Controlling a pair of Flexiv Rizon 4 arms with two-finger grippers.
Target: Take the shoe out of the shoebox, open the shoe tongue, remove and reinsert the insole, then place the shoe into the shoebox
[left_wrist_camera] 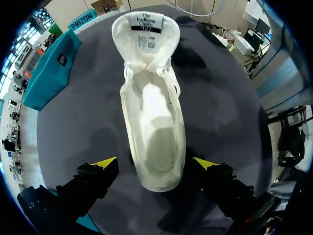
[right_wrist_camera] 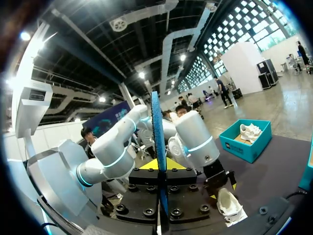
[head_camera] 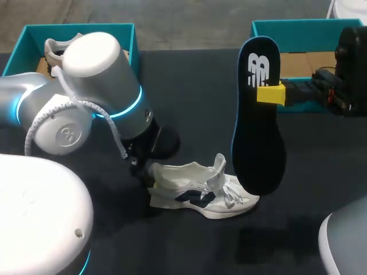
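The white mesh running shoe with a dark side stripe lies on its sole on the dark worktop. Seen from the head camera, its long axis runs from heel at 9 o'clock to toe at about 4 o'clock. The left pincer sits at the heel end with its fingers apart, one on each side of the heel. Neither appears to touch it. From there the shoe stretches straight ahead, with the tongue folded forward and the inside bare.

The dark foam insole with a blue rim hangs near 1 o'clock from the shoe, clamped in the right pincer close to its narrow upper end. Its long axis runs 12 to 6, almost square to the shoe's, and its broad end is over the toe.

My judgement is that reinsertion turns on swinging that axis into line with the shoe. The right arm is the one carrying the insole.

A white logo marks the insole and a printed label sits inside the tongue; I leave both unread. A teal cardboard shoebox stands at 1 o'clock, beyond the insole.
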